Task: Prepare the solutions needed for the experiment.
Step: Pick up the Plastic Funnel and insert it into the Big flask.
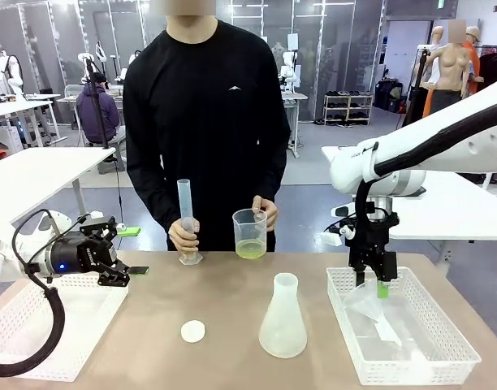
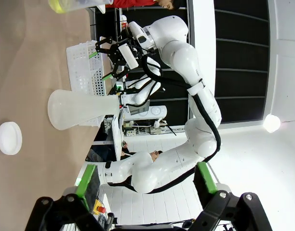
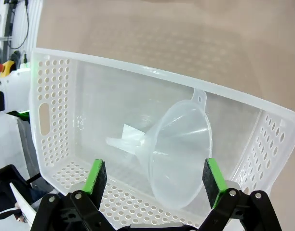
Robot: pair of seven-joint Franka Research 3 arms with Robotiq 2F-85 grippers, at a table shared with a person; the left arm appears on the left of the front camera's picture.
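No legible text, label, brand or number anywhere except the brand name ROBOTIQ on the left gripper

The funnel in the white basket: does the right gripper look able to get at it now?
Probably yes. The right gripper hangs open just above the funnel, which lies on its side in the basket with nothing on top of it.
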